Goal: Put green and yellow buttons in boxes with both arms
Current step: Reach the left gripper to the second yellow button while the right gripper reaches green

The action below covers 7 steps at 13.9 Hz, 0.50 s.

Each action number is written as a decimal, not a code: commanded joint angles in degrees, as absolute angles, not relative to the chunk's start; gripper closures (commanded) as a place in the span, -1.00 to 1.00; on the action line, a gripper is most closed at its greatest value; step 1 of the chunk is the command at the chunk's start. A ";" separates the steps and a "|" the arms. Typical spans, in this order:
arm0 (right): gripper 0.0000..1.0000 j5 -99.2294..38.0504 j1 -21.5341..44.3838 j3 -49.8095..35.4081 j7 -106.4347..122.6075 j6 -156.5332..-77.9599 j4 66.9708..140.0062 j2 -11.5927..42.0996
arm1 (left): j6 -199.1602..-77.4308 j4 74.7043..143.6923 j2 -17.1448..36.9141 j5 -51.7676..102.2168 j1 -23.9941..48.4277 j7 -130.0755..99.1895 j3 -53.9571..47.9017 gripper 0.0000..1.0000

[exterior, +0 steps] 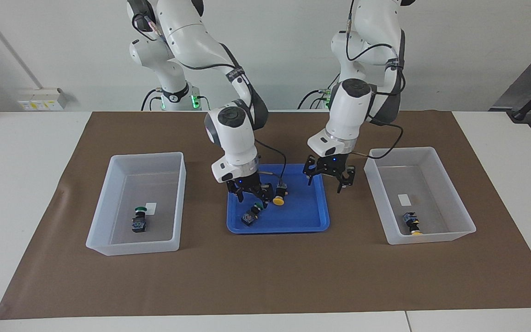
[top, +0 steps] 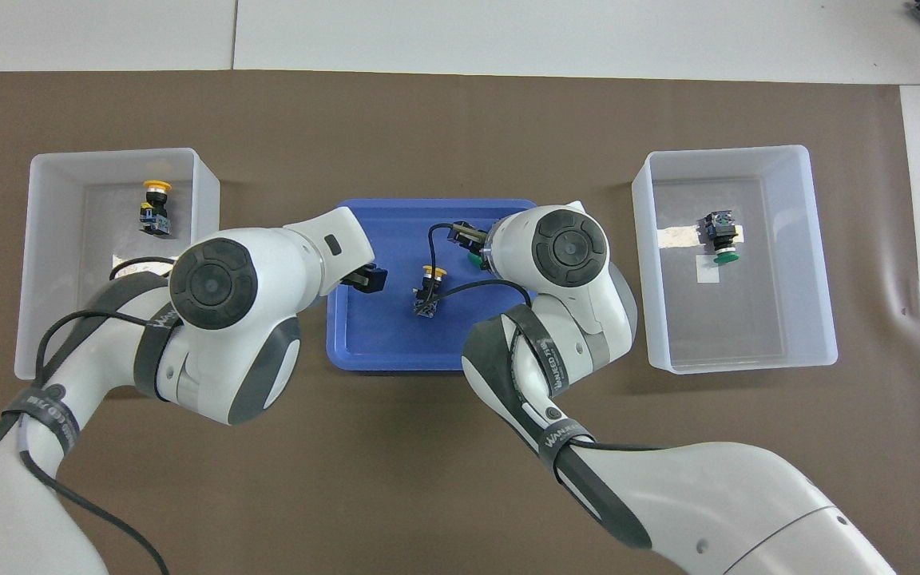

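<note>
you're holding right tool (exterior: 251,197) low in blue tray (exterior: 311,221), fingers apart | green button (exterior: 251,213) lying just under it, cap end nearer robots, right arm nearer | left tool (exterior: 329,180) hovering over tray rim, fingers apart | yellow button (exterior: 279,194) lying between tools

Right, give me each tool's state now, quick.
Left tool: open, empty, over the blue tray's edge.
Right tool: open just above the green button, not gripping yet.

Tray (exterior: 302,226) between two boxes (exterior: 109,216)
</note>
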<state>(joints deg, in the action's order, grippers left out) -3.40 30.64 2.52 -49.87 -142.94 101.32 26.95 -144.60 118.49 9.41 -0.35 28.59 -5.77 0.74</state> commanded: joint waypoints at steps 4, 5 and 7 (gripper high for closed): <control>-0.17 -4.13 29.45 2.55 -50.71 -146.07 100.90 28.83 | -152.14 123.75 10.63 0.35 34.18 -8.17 1.76 -1.00; -0.17 -4.22 29.27 2.46 -50.71 -147.73 101.33 29.18 | -152.92 123.75 11.77 0.35 34.89 -8.26 1.67 -1.00; -0.17 -4.13 29.53 2.55 -50.80 -148.88 102.65 29.18 | -159.22 123.66 15.36 0.35 37.52 -8.87 1.76 -1.00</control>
<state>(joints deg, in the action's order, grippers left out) -3.50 29.82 2.84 -49.96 -146.63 101.69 28.70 -153.05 122.89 12.33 -0.35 34.45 -7.97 0.79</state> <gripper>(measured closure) 0.414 0.000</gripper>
